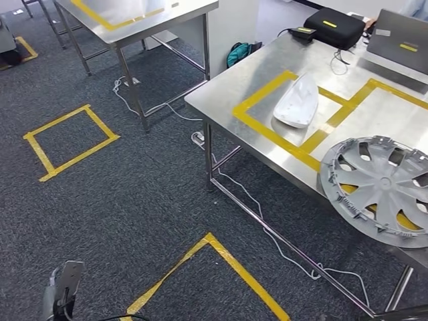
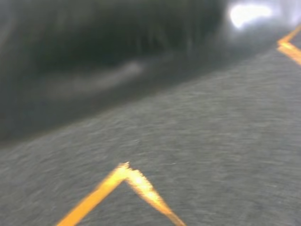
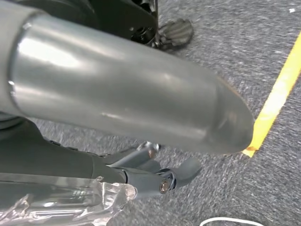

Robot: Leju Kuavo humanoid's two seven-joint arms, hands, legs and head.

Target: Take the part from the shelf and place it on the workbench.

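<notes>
Workbench (image 1: 262,80) carried a white part (image 1: 297,101) inside yellow tape, a hubcap (image 1: 379,187) near its front edge. Right hand (image 3: 156,176) hung over carpet with fingers partly extended, holding nothing; the left hand's state I couldn't tell.

This is a workshop or robot test lab rather than a home or office. The steel worktop (image 1: 262,80) is the landmark: bare metal, on thin steel legs, marked out in yellow tape (image 1: 283,137) into rectangular bays. A grey wheel cover (image 1: 381,184) lies on its near end and a white moulded car part (image 1: 297,101) lies inside a taped bay beyond it. At its far end sit a laptop (image 1: 398,37) and a black case (image 1: 336,27). Below it, white cables (image 1: 262,221) trail over grey carpet (image 1: 151,194), which carries more taped yellow squares (image 1: 71,142). Behind it to the left stands a second steel table (image 1: 136,17), also taped.
</notes>
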